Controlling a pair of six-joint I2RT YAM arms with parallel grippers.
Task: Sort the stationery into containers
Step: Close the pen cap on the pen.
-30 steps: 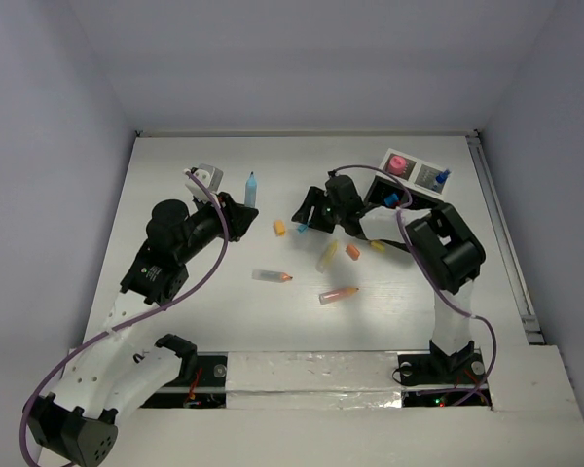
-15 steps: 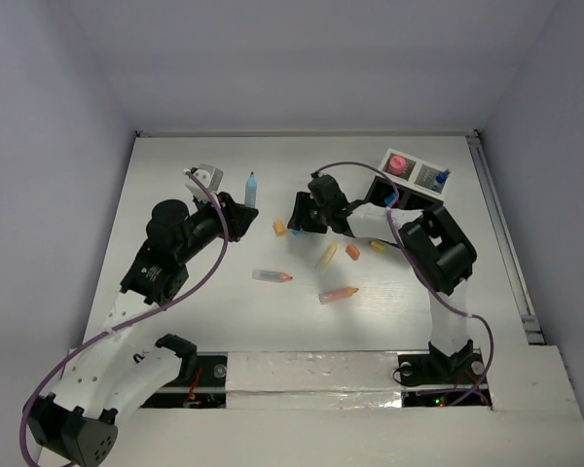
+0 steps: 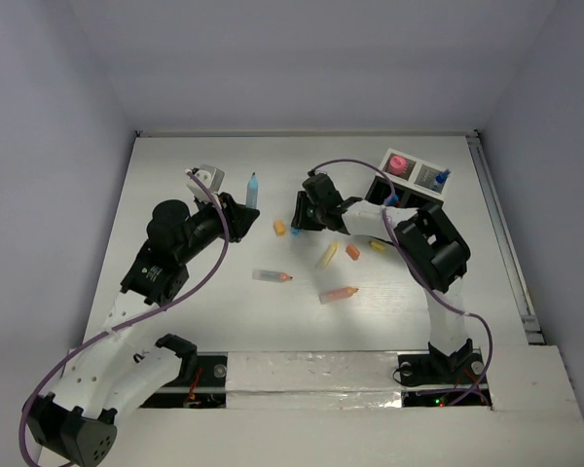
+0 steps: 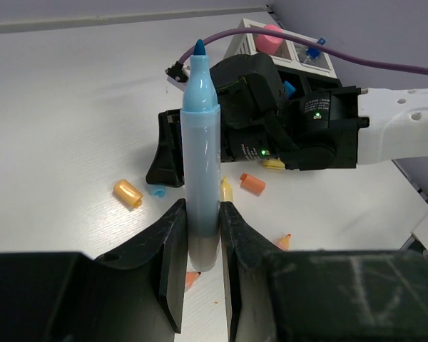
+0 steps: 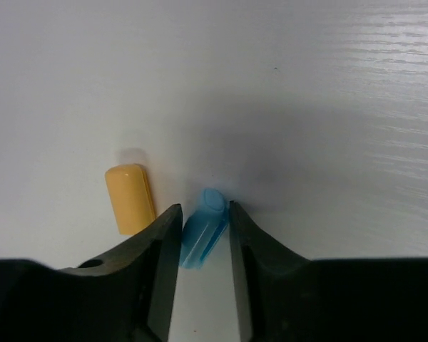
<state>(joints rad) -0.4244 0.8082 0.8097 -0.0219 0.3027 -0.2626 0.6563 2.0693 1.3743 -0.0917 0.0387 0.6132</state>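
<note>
Stationery item under handling: a light-blue cap (image 5: 203, 228), lying on the table (image 3: 448, 282) to the left of the compartment box (image 3: 414, 160) and apart from it. A yellow cap (image 5: 130, 198) lies just beside it, on the side away from the box.

Right end effector (image 5: 202, 214): the fingers straddle the blue cap and appear to pinch it across its sides. The cap sits skewed between the pads.

Left end effector (image 4: 200, 221): pressed onto an uncapped light-blue marker (image 4: 200, 157), held upright, farther from the box than the cap.

Judgement: the step in hand is securing the blue cap. A skewed, rounded piece may swivel or slip out, so the grip should be firm before any lift. The lift should be straight up, so that the outer finger does not drag the yellow cap. Whether the cap is bound for the marker or the box cannot be determined.
</note>
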